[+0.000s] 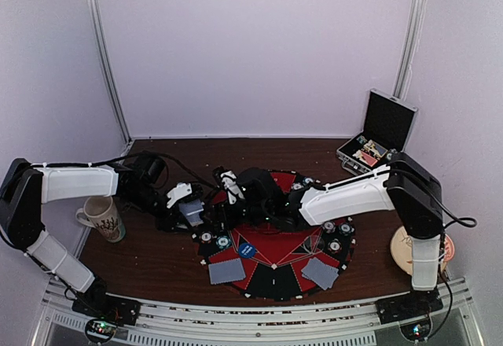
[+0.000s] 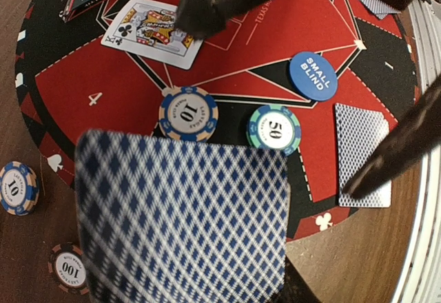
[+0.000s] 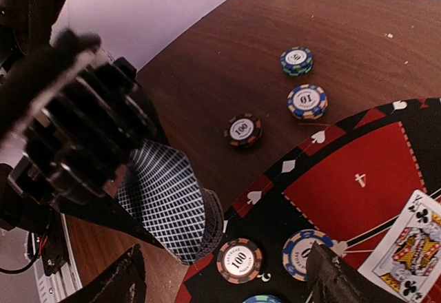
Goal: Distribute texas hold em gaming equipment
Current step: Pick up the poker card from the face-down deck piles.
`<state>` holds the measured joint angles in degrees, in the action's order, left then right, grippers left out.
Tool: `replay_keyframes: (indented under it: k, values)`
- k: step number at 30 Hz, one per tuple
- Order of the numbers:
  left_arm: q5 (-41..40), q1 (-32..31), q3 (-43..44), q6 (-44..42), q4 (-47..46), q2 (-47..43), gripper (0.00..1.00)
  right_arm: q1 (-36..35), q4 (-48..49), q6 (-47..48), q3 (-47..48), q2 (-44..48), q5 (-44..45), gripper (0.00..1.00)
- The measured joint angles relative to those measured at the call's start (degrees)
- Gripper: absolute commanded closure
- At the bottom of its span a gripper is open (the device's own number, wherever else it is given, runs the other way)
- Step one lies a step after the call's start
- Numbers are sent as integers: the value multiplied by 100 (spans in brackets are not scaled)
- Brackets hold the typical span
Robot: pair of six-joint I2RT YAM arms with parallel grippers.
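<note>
Dozens of thin cards, by our guess, make up the deck [image 2: 182, 220], which the left claw [image 1: 194, 212] has clenched by one end. It is held over the left rim of the round red-and-black mat [image 1: 275, 283] on the brown wooden worktop [image 1: 259, 153]. The right claw [image 3: 226, 251] hangs just beside it, spread wide and empty.

We judge the deck light but slippery. Its glossy, springy rectangles with blue diamond-lattice backs are apt to fan or slide apart, so the top card is best pinched at its free edge and drawn off flat.

On the mat lie a face-up king of clubs [image 2: 153, 31] and a face-down card [image 2: 362, 155]. The chips, such as the 10 chip [image 2: 188, 113], look hard, thick and stripe-edged. We think they are heavier and best taken across the rim. The smooth blue button disc [image 2: 312, 76] lies flat, leaving little to grip.
</note>
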<state>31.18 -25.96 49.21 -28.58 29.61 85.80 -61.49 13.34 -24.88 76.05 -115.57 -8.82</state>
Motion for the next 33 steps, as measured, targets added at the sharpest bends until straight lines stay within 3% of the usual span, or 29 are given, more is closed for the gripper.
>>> replay_keyframes:
  k: [16, 20, 28, 33]
  values:
    - [146, 0, 0, -50, 9, -7, 65, 79, 317, -188, 874, -643, -708, 33]
    - [181, 0, 0, -55, 9, -7, 65, 140, 317, -184, 907, -780, -776, 45]
    - [208, 2, 0, -76, 7, -7, 65, 264, 404, -234, 907, -863, -1003, 81]
    - [203, 11, -2, -74, 24, -7, 65, 278, 579, -229, 822, -863, -1132, 93]
